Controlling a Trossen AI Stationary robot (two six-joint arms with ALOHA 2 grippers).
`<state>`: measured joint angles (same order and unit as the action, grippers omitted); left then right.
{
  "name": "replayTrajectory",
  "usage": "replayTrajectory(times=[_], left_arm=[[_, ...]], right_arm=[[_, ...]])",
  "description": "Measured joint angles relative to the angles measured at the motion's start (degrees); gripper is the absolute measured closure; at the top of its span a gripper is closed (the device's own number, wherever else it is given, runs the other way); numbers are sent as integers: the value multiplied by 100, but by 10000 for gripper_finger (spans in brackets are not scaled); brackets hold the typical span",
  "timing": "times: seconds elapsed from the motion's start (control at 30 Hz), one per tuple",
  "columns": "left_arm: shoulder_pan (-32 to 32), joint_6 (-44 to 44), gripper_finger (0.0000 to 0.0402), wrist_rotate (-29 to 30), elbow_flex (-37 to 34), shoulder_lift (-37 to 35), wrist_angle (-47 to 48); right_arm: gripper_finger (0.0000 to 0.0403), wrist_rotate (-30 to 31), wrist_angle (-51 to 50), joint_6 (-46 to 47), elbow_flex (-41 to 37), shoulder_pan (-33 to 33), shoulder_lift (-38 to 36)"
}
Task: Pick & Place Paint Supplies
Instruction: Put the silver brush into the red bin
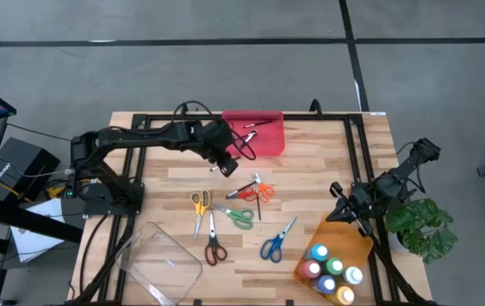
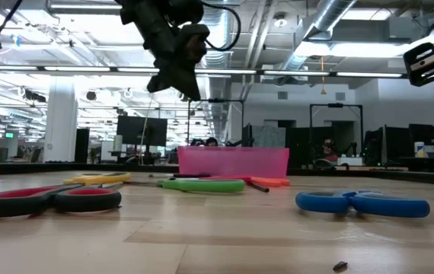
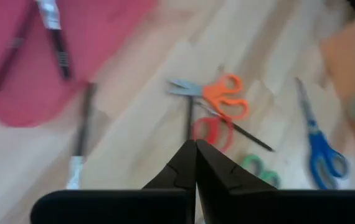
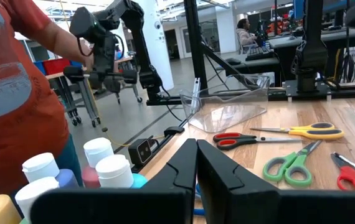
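My left gripper (image 1: 224, 161) (image 3: 196, 148) is shut and empty, raised above the table (image 2: 177, 76) just near of the red tray (image 1: 258, 134). Thin dark brushes (image 3: 56, 37) lie in that tray, and another brush (image 3: 81, 127) lies on the wood beside it. Orange and red scissors (image 1: 258, 189) (image 3: 224, 99) lie flat in front of the gripper, with green (image 1: 241, 218), yellow (image 1: 200, 204), red (image 1: 214, 248) and blue scissors (image 1: 275, 245) nearer. White-capped paint bottles (image 1: 332, 270) (image 4: 106, 163) stand in the orange tray. My right gripper (image 1: 345, 212) (image 4: 196, 149) is shut, above that tray's far end.
A clear plastic tray (image 1: 162, 259) sits at the near left of the table. The orange tray (image 1: 349, 242) is at the near right, with a potted plant (image 1: 425, 225) past the right edge. A person in a red shirt (image 4: 15, 87) stands by the near side of the table.
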<state>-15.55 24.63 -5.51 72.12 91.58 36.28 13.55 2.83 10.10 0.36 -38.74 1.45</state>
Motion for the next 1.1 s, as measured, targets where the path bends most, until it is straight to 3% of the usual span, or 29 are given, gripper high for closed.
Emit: replayTrajectory(times=[0.23,0.6,0.73,0.87,1.0,1.1], left_arm=[[-66,-10,400,596,-54,31,728],[-429,-181,385,896,-1266,49,743],[-479,-353,329,824,-1343,47,380],[-439,-639,245,749,-1340,58,-45],[-454,-669,167,725,-1338,333,-49],[-486,-674,132,765,-1338,624,-80]], right_arm=[[395,-1,0,0,-2,0,0],[395,-1,0,1,0,2,0],[395,0,0,1,-2,1,0],[395,-1,0,1,-2,0,0],[395,-1,0,0,-2,1,0],[394,0,0,0,-2,0,-2]])
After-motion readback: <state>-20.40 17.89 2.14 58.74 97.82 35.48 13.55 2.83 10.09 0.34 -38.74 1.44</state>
